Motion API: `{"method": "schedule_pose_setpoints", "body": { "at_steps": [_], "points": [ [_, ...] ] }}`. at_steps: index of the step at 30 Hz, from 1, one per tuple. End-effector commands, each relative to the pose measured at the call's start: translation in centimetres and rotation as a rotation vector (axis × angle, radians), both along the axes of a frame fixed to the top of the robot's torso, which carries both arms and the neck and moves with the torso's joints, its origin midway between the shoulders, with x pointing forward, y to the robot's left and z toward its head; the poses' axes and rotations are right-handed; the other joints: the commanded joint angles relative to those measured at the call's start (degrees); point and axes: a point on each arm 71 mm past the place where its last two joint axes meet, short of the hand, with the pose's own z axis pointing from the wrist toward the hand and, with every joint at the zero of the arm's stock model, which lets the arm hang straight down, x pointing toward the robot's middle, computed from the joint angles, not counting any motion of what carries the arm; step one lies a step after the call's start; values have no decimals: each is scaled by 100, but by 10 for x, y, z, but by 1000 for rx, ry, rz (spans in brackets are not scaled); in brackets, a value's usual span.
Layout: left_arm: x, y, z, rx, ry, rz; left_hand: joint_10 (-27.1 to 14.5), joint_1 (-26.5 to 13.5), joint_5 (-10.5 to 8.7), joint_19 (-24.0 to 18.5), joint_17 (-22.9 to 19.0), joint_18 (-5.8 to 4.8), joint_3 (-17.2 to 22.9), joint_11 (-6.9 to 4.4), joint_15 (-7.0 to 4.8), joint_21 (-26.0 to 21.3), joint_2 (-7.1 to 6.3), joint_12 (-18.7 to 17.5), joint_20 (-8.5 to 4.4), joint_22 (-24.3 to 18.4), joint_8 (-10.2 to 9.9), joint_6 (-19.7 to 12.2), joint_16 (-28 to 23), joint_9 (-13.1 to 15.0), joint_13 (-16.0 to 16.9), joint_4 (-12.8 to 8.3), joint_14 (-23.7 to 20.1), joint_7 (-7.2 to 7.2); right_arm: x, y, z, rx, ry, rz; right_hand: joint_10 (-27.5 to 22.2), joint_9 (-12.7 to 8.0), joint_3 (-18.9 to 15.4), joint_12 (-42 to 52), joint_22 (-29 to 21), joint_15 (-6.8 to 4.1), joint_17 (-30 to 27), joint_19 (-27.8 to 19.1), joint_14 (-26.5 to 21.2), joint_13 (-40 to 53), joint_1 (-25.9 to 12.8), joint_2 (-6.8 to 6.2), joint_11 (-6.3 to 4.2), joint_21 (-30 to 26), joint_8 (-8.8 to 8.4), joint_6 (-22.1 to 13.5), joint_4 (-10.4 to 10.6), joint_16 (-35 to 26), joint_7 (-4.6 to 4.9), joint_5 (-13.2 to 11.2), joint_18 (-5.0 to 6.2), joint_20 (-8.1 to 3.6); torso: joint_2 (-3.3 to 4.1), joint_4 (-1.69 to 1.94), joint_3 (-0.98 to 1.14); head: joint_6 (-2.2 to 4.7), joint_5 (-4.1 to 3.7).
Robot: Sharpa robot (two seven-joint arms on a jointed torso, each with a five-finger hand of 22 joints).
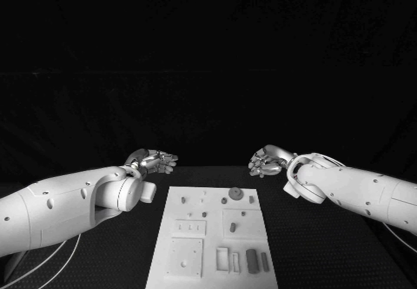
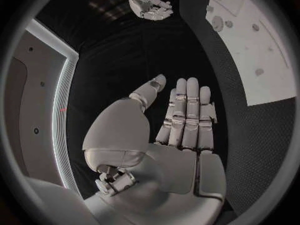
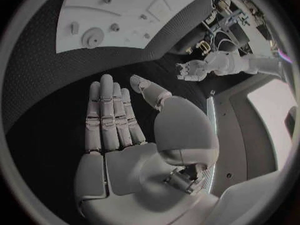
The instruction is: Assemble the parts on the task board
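Note:
The white task board [image 1: 171, 208] lies in the middle of the table, running away from me. A round grey disc [image 1: 235, 193] sits near its far edge, a small peg [image 1: 233, 227] stands in a square block at mid-board, and a dark rod [image 1: 252, 261] lies near the front right. My left hand [image 1: 152, 161] hovers off the board's far left corner; its wrist view shows the palm flat, fingers [image 2: 187, 115] straight, holding nothing. My right hand [image 1: 267, 162] hovers off the far right corner, likewise flat with nothing in it [image 3: 115, 120]. The disc [image 3: 94, 37] lies beyond the right fingertips.
Black table [image 1: 330, 253] surrounds the board on both sides. Both forearms reach in over the table's side strips beside the board. White cables [image 1: 61, 259] hang under my left arm.

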Motion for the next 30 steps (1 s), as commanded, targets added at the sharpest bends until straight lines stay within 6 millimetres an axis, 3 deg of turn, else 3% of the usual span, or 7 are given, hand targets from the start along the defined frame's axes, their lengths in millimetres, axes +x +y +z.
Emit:
{"method": "schedule_pose_setpoints", "body": {
  "at_steps": [1, 13, 26, 27, 28, 29, 30],
  "points": [
    [-5, -4, 3, -2, -16, -50, -6, -58, 23, 8, 5, -67, 18, 41, -18, 37, 16, -72, -46, 126, -61, 18, 49, 4, 14, -41, -33, -23, -2, 9, 0, -230, -120, 117, 148, 27, 147, -3, 23, -88, 226, 273, 183, 37, 42, -10, -65, 101, 17, 117, 4, 140, -49, 11, -42, -115, 153, 102, -13, 34, -69],
    [-17, -15, 7, -36, -13, -91, -66, -156, 16, -8, -4, -75, 36, 84, -16, 67, -24, -184, -52, 121, -130, -8, 71, 7, 29, -47, -60, -18, -5, 38, 0, -399, -237, 190, 195, -22, 473, -274, 105, -102, 628, 521, 332, 50, -107, -295, -64, 197, -220, 123, 61, 167, -9, -357, -42, -209, 433, 304, -78, 106, -158],
    [-23, -17, 8, -48, -8, -102, -94, -260, 13, -24, -20, -75, 44, 109, -12, 86, -36, -266, -51, 117, -182, -28, 83, 14, 48, -27, -83, 3, -11, 57, -14, -448, -251, 237, -117, -168, 512, -574, 177, -2, 801, 523, 362, -51, -201, -544, 53, 210, -461, -128, 148, 102, 113, -492, -42, -214, 654, 404, -111, 142, -209],
    [-23, -17, 8, -49, -8, -104, -97, -266, 14, -25, -21, -74, 46, 111, -12, 88, -37, -272, -51, 116, -186, -30, 83, 14, 49, -27, -85, 6, -11, 57, -14, -454, -255, 239, -183, -183, 513, -592, 183, 13, 816, 521, 367, -75, -202, -562, 70, 210, -483, -157, 156, 97, 120, -497, -42, -216, 663, 434, -124, 144, -234],
    [-23, -18, 9, -49, -8, -105, -99, -273, 14, -26, -23, -74, 47, 113, -11, 88, -39, -279, -50, 116, -190, -33, 83, 15, 50, -26, -88, 8, -11, 58, -15, -458, -256, 240, -220, -192, 514, -593, 187, 23, 826, 520, 369, -91, -201, -572, 81, 211, -493, -171, 163, 93, 119, -500, -42, -216, 671, 601, -199, 150, -397],
    [-24, -18, 9, -50, -8, -105, -102, -282, 14, -27, -25, -73, 48, 115, -10, 90, -42, -287, -50, 115, -196, -38, 83, 15, 52, -24, -91, 12, -11, 58, -15, -460, -257, 240, -286, -203, 518, -598, 192, 38, 839, 518, 372, -117, -197, -588, 98, 210, -508, -192, 171, 89, 114, -507, -42, -216, 678, 689, -238, 152, -481],
    [-24, -18, 9, -50, -8, -105, -103, -286, 13, -28, -26, -73, 48, 116, -10, 91, -42, -290, -50, 115, -199, -39, 83, 15, 53, -23, -91, 14, -11, 59, -16, -460, -258, 240, -362, -215, 521, -597, 199, 57, 854, 515, 374, -148, -195, -615, 117, 210, -524, -216, 184, 83, 109, -523, -42, -214, 691, 692, -239, 148, -485]
  ]
}}
